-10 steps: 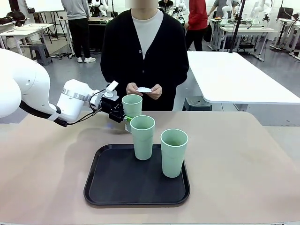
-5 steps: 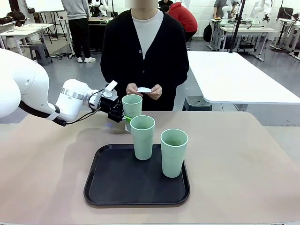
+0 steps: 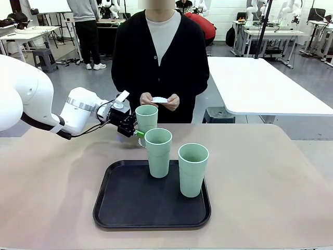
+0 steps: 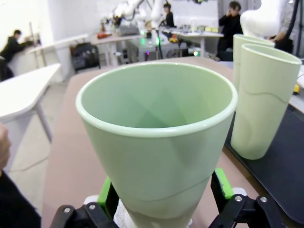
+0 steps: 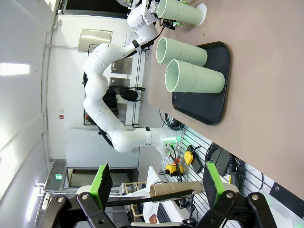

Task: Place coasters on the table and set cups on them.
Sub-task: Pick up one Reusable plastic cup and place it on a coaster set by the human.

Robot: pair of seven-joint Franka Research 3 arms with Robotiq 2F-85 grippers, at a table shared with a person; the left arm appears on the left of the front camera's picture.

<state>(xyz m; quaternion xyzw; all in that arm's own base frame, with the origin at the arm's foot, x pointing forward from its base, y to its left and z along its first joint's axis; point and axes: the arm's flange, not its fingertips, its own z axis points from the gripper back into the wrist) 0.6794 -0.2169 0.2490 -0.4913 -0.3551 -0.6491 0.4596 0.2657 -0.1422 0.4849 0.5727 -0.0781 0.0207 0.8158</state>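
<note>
Where the left pincer point(image 4: 163, 186) reaches out, the table point(image 3: 270, 177) runs wide under it. The tray point(image 3: 125, 203) lies just beside that pincer, on the robot's side of it. It bears two cups point(image 3: 158, 152), one near the fingertips and the other cup point(image 3: 193, 169) farther off to the right. A third cup point(image 4: 156, 137) stands upright between the pincer's spread fingers, off the tray; one green pad point(image 4: 221, 183) shows a gap from its wall. Under this cup, at the fingertips, lies a coaster point(image 4: 118, 216). Beyond the pincer a person's hands point(image 3: 172, 102) hold another coaster point(image 3: 160, 99). The right pincer point(image 5: 156, 179) is spread too, with nothing between its fingers, well apart from the cups.
</note>
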